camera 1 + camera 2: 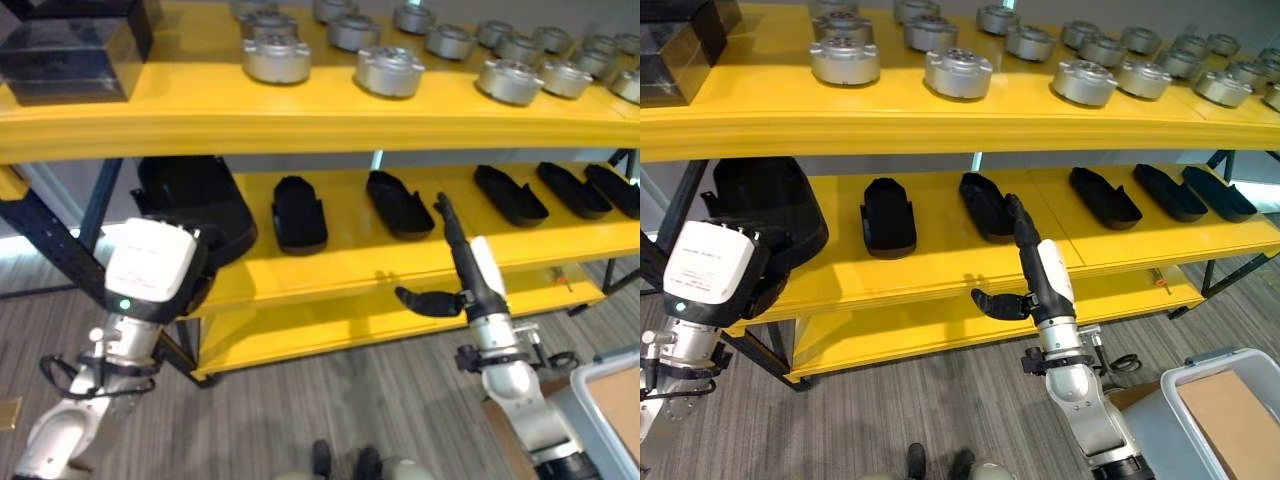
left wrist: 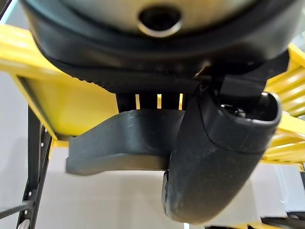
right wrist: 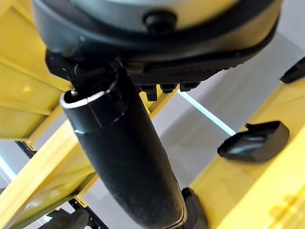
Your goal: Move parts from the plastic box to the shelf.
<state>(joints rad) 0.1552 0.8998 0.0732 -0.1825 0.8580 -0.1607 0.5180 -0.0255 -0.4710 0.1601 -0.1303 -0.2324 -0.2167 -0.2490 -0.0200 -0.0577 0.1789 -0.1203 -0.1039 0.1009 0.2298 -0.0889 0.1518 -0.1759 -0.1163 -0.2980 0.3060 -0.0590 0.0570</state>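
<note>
My left hand (image 1: pixel 203 258) is at the left end of the yellow middle shelf (image 1: pixel 350 262). Its thumb (image 2: pixel 214 157) and fingers are closed round a large black moulded part (image 1: pixel 195 195), which shows close up as a curved dark shell (image 2: pixel 124 143). My right hand (image 1: pixel 1044 272) stands in front of the same shelf near its middle. Its fingers point forward, the thumb (image 3: pixel 124 162) sticks out sideways, and it holds nothing. The grey plastic box (image 1: pixel 1196 385) is at the lower right, with a brown cardboard sheet inside.
Several black parts (image 1: pixel 299 212) lie in a row along the middle shelf. Several round silver metal parts (image 1: pixel 389 71) and a dark box (image 1: pixel 70 50) stand on the top shelf. A lower yellow shelf (image 1: pixel 330 325) and black frame legs are underneath.
</note>
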